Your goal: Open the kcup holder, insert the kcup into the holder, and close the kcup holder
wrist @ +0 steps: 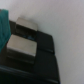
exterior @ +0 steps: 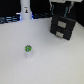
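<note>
The kcup, a small white pod with a green top, stands upright on the white table, well away from the arm. The kcup holder, a black box with rectangular front panels, sits at the back on the exterior view's right with its drawers looking closed. My gripper hangs just above the holder's top. In the wrist view the holder's two grey front panels stand apart on the black box, with only dark surface showing between them.
A tall white cylinder with a blue light stands at the back on the exterior view's left. Dark items line the table's far edge. A teal object shows at the wrist view's border. The white table spreads around the kcup.
</note>
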Controlling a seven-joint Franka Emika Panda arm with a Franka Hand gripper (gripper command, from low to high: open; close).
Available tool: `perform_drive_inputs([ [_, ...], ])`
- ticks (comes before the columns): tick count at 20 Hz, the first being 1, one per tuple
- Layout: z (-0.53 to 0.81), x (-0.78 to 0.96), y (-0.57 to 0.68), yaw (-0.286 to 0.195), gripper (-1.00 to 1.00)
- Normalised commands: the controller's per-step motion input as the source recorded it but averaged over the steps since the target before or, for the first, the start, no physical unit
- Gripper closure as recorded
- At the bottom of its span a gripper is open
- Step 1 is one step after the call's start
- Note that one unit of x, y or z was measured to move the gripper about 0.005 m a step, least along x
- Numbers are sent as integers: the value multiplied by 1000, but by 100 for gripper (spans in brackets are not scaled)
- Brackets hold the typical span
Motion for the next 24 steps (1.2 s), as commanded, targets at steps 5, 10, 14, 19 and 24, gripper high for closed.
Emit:
perform_drive_inputs([
  [5, -280, -380, 630, -136, -100],
  [10, -341, -354, 516, -148, -100],
  [14, -427, -277, 336, -177, -100],
  [19, -452, -307, 211, -212, -100],
  [24, -497, -413, 38, -36, -100],
])
